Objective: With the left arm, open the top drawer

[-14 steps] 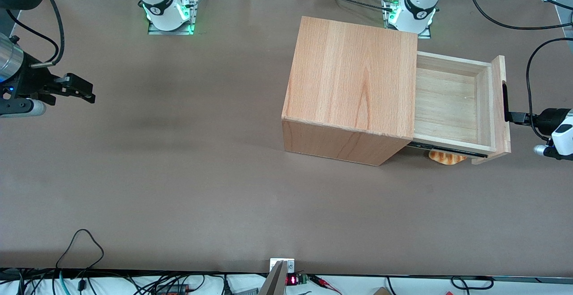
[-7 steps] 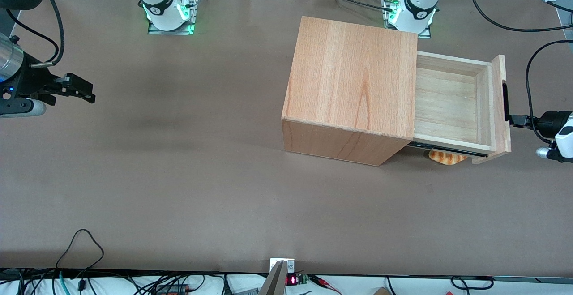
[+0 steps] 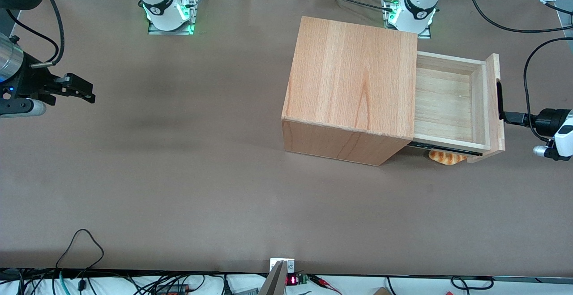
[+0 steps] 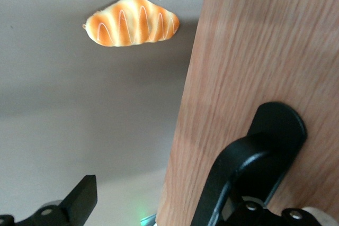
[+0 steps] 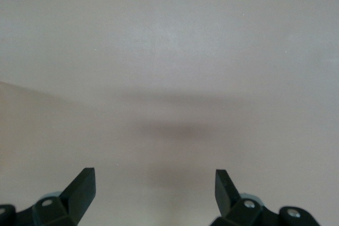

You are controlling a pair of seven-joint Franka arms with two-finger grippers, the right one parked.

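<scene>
top drawer point(image 3: 447, 102) pulled out toward working arm's end, claw point(image 3: 508, 117) at handle

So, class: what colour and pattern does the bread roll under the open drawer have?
Golden-orange bread roll with pale stripes; left wrist view shows it best.

On my counter point(image 3: 179, 187) I count one wooden cabinet point(image 3: 353, 93) with one top drawer point(image 3: 452, 107) carrying one black bar handle point(image 3: 499, 100), one bread roll point(image 4: 131, 21), and one claw point(image 3: 510, 117) at that handle.
</scene>
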